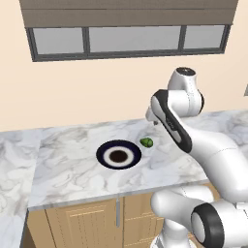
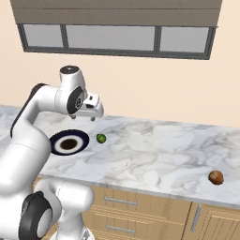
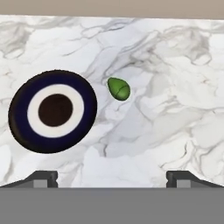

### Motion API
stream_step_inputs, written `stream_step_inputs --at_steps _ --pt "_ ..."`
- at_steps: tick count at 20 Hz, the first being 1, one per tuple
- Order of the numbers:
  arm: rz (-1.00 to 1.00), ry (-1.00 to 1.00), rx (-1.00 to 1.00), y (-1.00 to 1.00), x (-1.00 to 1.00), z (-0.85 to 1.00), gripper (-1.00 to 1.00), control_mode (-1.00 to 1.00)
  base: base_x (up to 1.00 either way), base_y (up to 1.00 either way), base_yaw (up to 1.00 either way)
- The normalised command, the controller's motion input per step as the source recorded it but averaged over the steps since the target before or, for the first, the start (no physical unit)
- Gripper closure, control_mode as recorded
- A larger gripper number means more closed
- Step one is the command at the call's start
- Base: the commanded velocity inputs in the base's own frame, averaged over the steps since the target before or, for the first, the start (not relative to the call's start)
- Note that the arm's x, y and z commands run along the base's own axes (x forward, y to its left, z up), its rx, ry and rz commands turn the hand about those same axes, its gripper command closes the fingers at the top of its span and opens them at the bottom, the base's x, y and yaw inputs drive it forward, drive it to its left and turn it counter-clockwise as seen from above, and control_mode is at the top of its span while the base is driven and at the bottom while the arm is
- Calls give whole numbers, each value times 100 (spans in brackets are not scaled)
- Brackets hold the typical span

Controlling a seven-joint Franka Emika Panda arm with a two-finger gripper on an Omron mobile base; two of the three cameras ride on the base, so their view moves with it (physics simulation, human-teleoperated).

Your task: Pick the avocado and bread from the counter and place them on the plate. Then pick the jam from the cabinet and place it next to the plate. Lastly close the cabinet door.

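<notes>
The gripper (image 2: 93, 116) hangs above the counter (image 1: 72, 164), fingers spread wide and holding nothing. The avocado (image 3: 118, 89) lies just right of the plate (image 3: 19, 131); the bread (image 2: 215, 177) sits far right.

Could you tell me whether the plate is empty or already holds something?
Empty. The plate shows its bare dark centre and white ring; the avocado lies apart from it on the counter.

Avocado (image 3: 118, 89) on the counter (image 3: 175, 65) just right of the plate (image 3: 19, 94); bread (image 2: 215, 177) well apart, far right.
</notes>
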Motion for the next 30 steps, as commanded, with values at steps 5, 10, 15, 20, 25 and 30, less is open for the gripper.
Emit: stream_step_inputs --at_steps 5,10,15,20,25,30 --pt "2 1 -1 6 40 -39 -100 -100 0 0 0" --pt "2 2 -2 1 46 -42 -100 -100 0 0 0" --pt "1 4 -2 0 35 -39 -100 -100 0 0 0" --pt "3 2 0 -1 26 -38 -100 -100 0 0 0" --pt "4 0 0 -8 17 -39 -100 -100 0 0 0" --pt "6 0 0 -8 16 -41 -100 -100 0 0 0"
